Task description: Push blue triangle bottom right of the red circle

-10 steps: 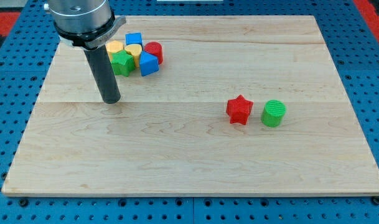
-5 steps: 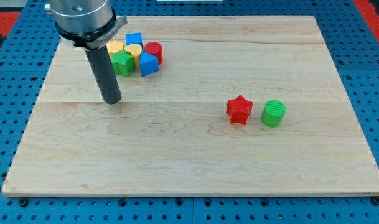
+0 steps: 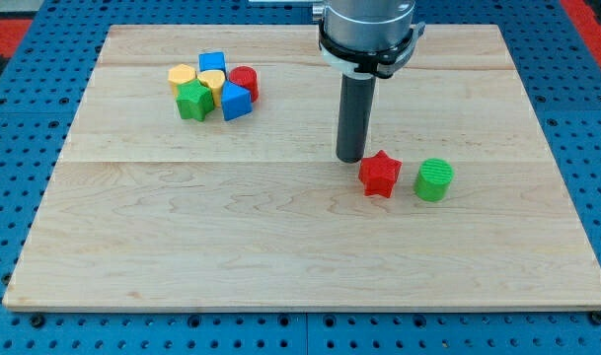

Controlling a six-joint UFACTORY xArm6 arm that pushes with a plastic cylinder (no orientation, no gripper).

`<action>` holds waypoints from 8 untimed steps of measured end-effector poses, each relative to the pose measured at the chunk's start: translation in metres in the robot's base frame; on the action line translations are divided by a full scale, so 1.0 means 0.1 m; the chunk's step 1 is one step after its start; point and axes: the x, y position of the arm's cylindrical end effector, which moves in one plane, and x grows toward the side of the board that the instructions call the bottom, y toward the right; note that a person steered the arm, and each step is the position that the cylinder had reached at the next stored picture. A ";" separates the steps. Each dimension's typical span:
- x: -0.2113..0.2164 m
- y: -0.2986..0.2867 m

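Note:
The blue triangle [image 3: 235,102] lies in a cluster at the view's upper left, just below and left of the red circle [image 3: 245,81], touching it. My tip [image 3: 350,158] rests on the board far to the right of that cluster, just up and left of the red star [image 3: 380,174], close to it. The rod rises straight up from the tip to the arm's grey head at the view's top.
The cluster also holds a blue cube [image 3: 212,64], two yellow blocks [image 3: 183,76] [image 3: 212,83] and a green star [image 3: 192,101]. A green cylinder [image 3: 434,179] stands right of the red star. The wooden board [image 3: 300,256] lies on a blue pegboard.
My tip has jumped from the left side of the board, below the cluster, far to the right, beside the red star. No block has moved.

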 end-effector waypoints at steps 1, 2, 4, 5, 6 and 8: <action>-0.06 -0.09; -0.06 -0.66; -0.42 -1.68; -0.52 -1.57; -0.58 -1.50; -0.95 -1.11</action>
